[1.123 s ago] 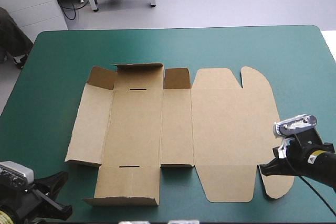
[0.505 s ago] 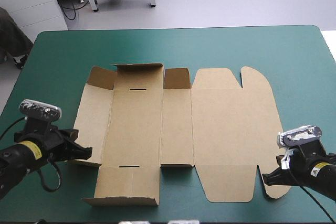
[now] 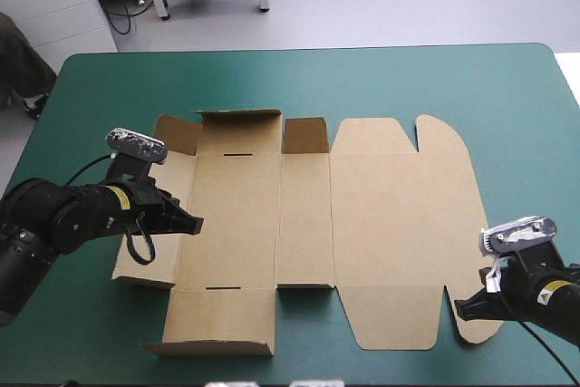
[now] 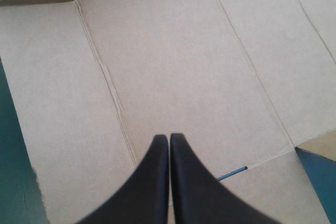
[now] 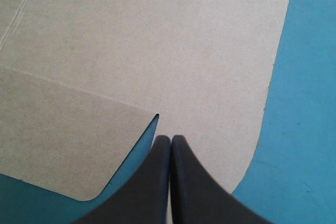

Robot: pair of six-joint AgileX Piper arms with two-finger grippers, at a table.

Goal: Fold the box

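On the teal-green cover (image 3: 507, 97) the brown box (image 3: 381, 224) lies mostly flat, with a few flaps on its left half raised; walls and tucks remain. The left gripper (image 3: 193, 223), fingers together, is over its left panels; the right gripper (image 3: 459, 308), likewise pinched empty, is at its near-right tab.

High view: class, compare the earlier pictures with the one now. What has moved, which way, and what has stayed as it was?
The left hand came forward from the near left corner of the table and is now over the left panels of the box, shut, gripping nothing. The right hand slipped slightly toward the near edge, then held at the box's near right flap, shut. The box itself is unchanged.
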